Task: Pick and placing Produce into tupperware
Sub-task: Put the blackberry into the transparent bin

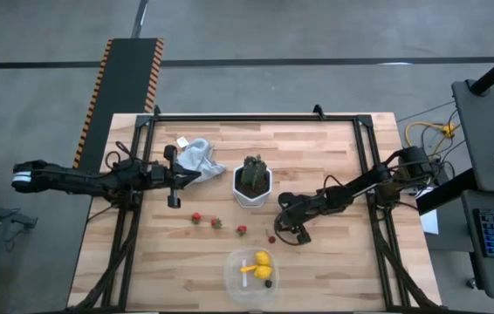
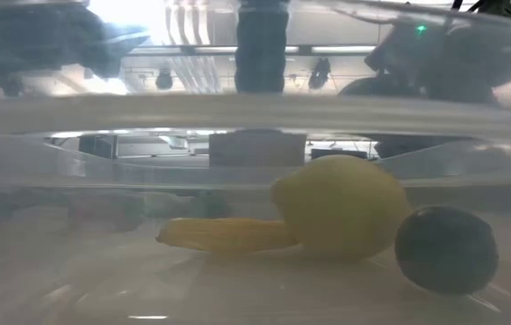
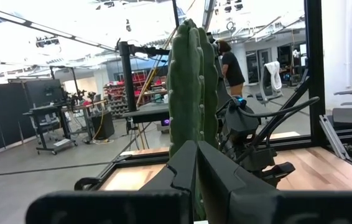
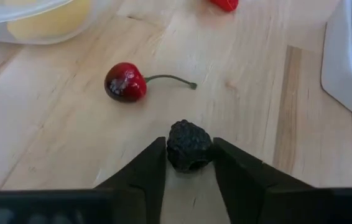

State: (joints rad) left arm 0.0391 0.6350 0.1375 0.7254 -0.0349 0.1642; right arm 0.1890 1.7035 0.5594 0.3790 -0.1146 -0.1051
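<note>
At the left of the high view, the left gripper (image 1: 174,177) waits with its fingers shut tight and nothing in them, next to a grey cloth (image 1: 196,156). In the middle stands the spiky plant (image 1: 252,174) in a white pot (image 1: 252,194). Below it, three red strawberries (image 1: 216,223) lie in a row on the table (image 1: 334,270). The clear tub (image 1: 250,277) at the bottom middle has a yellow lemon (image 1: 263,258) inside. On the right, the right gripper (image 4: 189,163) pinches a dark berry (image 4: 189,145), with a cherry (image 4: 125,81) near it.
</note>
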